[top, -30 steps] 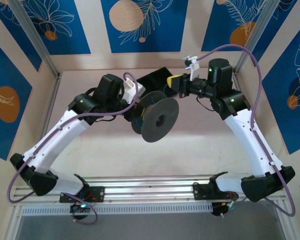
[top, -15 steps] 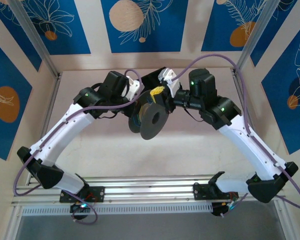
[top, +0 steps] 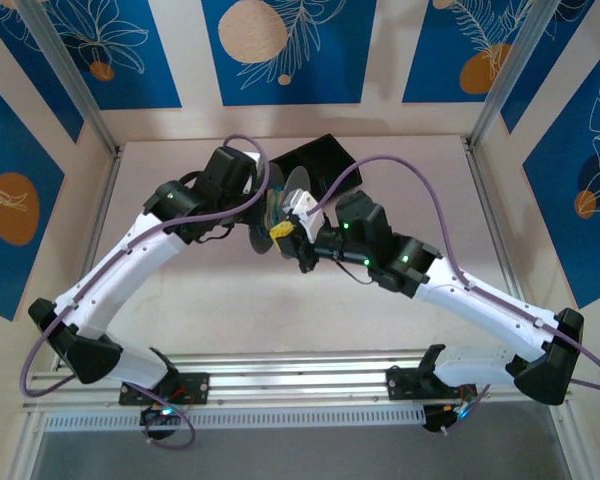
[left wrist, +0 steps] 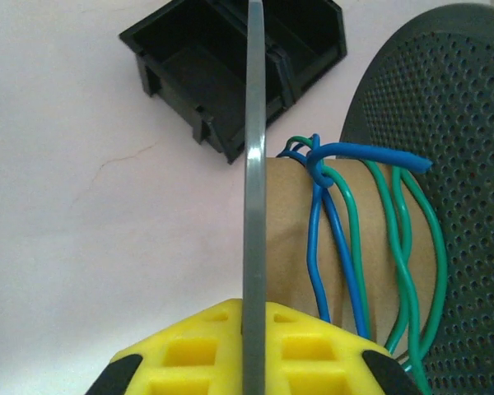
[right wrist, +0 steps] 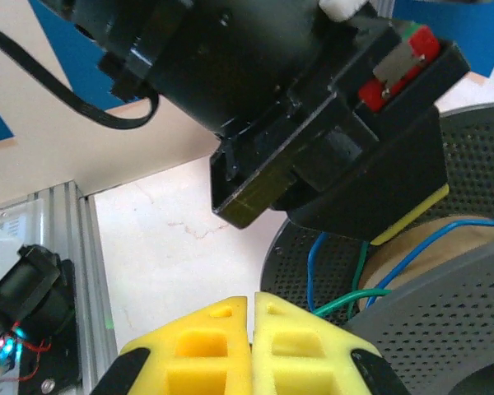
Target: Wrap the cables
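Left arm (top: 130,265) arched from its base toward the table's middle, elbow bent, wrist turned rightward; left gripper (left wrist: 253,350) closed, its yellow pads (left wrist: 189,355) pinching the thin grey spool flange (left wrist: 255,164); right arm (top: 470,290) stretched low and leftward across the table; right gripper (right wrist: 253,329) closed, pads pressed flat together with nothing between them, tip just beside the left gripper's black body.

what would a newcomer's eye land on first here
A grey perforated spool, blue and green cables looped round its cardboard core, toward the far middle of the table. The left gripper pinches one flange edge-on; the right gripper, pads shut, sits close beside it. A black bin stands behind.
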Controlling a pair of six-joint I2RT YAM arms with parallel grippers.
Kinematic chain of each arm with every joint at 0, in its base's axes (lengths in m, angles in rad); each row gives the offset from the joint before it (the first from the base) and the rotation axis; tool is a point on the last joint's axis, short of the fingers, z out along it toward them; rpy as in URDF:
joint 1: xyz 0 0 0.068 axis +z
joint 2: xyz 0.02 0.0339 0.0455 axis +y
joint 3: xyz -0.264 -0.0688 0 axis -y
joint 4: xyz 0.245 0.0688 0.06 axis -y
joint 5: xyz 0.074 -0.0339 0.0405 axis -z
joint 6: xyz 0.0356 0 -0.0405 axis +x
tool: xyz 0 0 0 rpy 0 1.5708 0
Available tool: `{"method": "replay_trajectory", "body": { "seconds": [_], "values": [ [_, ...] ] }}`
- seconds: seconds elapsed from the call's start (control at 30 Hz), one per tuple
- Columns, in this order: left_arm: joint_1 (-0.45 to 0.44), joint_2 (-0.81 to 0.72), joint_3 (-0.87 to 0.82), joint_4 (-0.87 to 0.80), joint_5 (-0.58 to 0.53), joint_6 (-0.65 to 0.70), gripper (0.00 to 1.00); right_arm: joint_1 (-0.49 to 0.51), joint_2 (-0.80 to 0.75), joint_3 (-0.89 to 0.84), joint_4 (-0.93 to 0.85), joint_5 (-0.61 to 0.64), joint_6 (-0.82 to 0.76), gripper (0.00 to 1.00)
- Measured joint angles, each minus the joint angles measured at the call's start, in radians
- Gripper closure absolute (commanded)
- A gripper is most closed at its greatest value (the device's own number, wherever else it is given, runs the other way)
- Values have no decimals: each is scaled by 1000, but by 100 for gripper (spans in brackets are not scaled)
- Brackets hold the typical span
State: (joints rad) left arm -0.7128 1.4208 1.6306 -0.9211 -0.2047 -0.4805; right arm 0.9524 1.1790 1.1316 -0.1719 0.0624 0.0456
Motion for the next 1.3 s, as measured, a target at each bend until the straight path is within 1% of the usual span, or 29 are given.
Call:
{"method": "replay_trajectory", "body": {
  "seconds": [0.17, 0.3, 0.47, 0.63, 0.83, 0.93, 1.13, 1.3],
  "values": [
    [-3, -58, -94, 39, -61, -111, 100, 74, -37, -156, 166, 175, 100, 100],
    [-5, -89, -170, 78, -89, -237, 100, 118, -45, -276, 308, 314, 211, 100],
    [-5, -123, -277, 159, -93, -431, 100, 137, -45, -367, 426, 435, 351, 100],
    [-6, -132, -298, 181, -90, -621, 100, 140, -48, -435, 514, 532, 486, 100],
    [-21, -151, -345, 212, -57, -801, 100, 137, -109, -539, 614, 586, 674, 100],
    [-24, -161, -373, 235, -31, -852, 100, 118, -130, -597, 655, 589, 776, 100],
    [-25, -161, -400, 308, 11, -904, 100, 59, -167, -655, 736, 543, 970, 100],
    [-23, -161, -418, 363, 25, -933, 100, 16, -167, -663, 768, 508, 1080, 100]
  ]
}}
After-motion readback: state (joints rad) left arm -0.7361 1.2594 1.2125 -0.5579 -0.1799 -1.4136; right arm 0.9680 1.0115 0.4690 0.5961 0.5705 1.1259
